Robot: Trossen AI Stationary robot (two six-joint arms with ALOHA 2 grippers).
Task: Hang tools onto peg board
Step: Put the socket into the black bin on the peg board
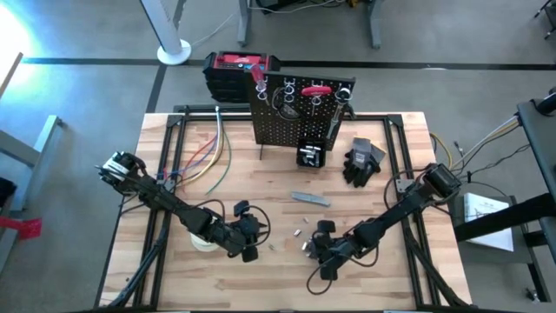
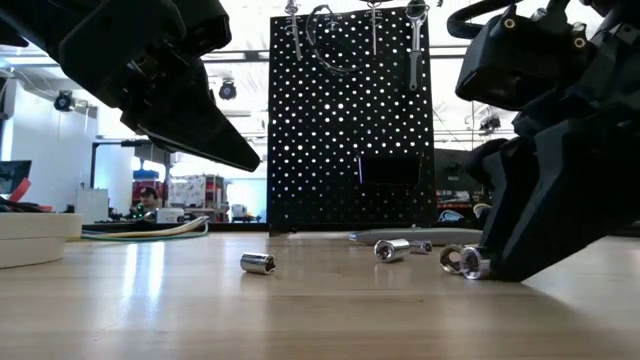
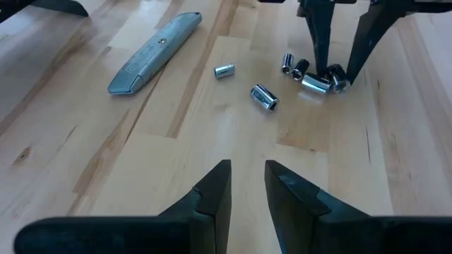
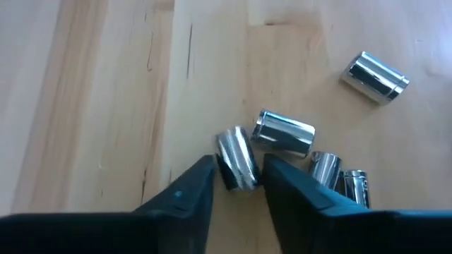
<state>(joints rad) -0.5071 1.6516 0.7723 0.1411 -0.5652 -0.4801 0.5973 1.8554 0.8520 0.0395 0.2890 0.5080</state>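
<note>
Wooden table (image 1: 174,278) carries sockets (image 3: 263,97), knife (image 3: 153,51), gloves (image 1: 362,162), tape (image 1: 204,243).

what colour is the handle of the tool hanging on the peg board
Red handle on the black peg board; clearest in the high view.

hidden: peg board (image 2: 350,120) base behind bits | cut off: tape roll (image 2: 35,238)

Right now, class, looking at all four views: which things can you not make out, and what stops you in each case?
- Tape roll, high view: mostly covered by the left arm.
- Contents of the small black bin, high view: too small.
- Red-and-black box, high view: partly behind the peg board.
- Socket between the right gripper: whether it is clamped yet.
- Grey utility knife: no blade discernible.
</note>
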